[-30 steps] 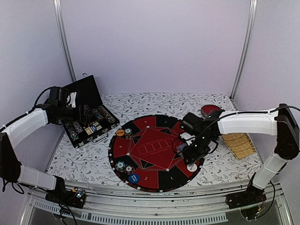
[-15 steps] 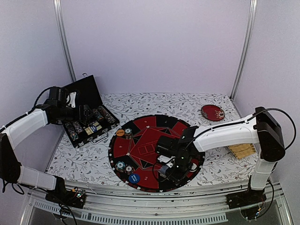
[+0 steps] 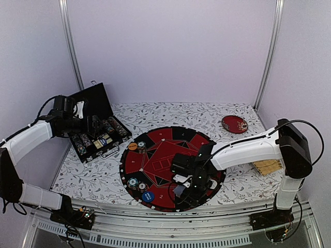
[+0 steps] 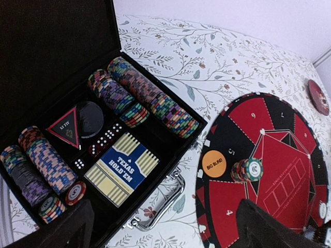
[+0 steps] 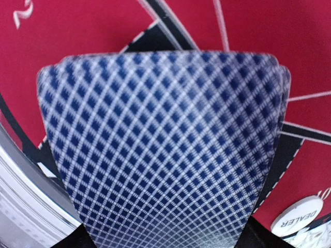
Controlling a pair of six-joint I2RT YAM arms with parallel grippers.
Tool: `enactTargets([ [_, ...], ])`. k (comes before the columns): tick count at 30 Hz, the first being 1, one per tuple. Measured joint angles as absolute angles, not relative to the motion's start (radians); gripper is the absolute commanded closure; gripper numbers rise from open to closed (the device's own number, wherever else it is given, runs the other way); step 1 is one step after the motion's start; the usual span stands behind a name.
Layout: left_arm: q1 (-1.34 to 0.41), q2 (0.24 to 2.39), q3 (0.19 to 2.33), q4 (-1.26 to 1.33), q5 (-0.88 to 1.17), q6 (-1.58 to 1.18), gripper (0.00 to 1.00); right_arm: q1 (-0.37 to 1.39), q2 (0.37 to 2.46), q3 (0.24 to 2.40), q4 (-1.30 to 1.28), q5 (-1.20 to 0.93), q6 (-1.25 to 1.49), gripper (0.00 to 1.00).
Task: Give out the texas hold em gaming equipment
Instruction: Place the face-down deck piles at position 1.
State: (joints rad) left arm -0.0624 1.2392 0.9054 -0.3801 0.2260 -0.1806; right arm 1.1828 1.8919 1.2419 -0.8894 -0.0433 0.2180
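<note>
1. From above, the left gripper point(image 3: 95, 125) hung wide open and empty over the open black hard-shell case point(image 3: 97, 99) at the 10 o'clock corner of the floral-print tablecloth point(image 3: 170, 112). The right gripper point(image 3: 182, 190) reached low over the round red-and-black felt poker mat point(image 3: 160, 155), near its 5 o'clock rim. On the mat lay an orange button disc point(image 3: 133, 146) at 10 o'clock, striped poker chips point(image 3: 136, 183) at 8, a blue button disc point(image 3: 148, 196) at 7 and a white button disc point(image 3: 211, 183) at 4. A dark red round plate point(image 3: 234, 124) sat off the mat at 2 o'clock, and a straw-coloured slatted mat point(image 3: 266, 166) at 3.

2. From the left wrist, the spread fingers point(image 4: 51, 230) framed the case, which held rows of multicoloured chips point(image 4: 150, 98) and a blue-and-cream boxed deck point(image 4: 121, 168). A short chip stack point(image 4: 247, 169) stood just beside the orange disc.

3. From the right wrist, playing cards with blue-and-white lattice backs point(image 5: 165, 155) filled the frame over the mat, a second card's edge peeking out at 3 o'clock. Their lower ends sat between the dark fingers, and the jaws clamped them. The white disc, marked Dealer, lay at 4 o'clock.
</note>
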Motion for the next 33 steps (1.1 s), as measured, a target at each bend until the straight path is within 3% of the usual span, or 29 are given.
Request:
enactTargets([
  [3, -0.062, 1.225, 0.900, -0.369, 0.242, -0.181, 0.03, 1.185, 1.892, 1.236, -0.878, -0.040, 0.220, 0.00],
  [10, -0.133, 1.169, 0.893, -0.354, 0.250, -0.193, 0.04, 1.197, 1.848, 1.184, -0.818, -0.034, 0.224, 0.01],
  [23, -0.578, 1.146, 0.894, -0.356, 0.218, -0.394, 0.09, 1.193, 1.677, 0.968, -0.620, -0.017, 0.232, 0.01],
  [33, -0.908, 1.420, 0.919, -0.252, 0.241, -0.548, 0.13, 1.192, 1.557, 0.806, -0.416, 0.006, 0.249, 0.01],
])
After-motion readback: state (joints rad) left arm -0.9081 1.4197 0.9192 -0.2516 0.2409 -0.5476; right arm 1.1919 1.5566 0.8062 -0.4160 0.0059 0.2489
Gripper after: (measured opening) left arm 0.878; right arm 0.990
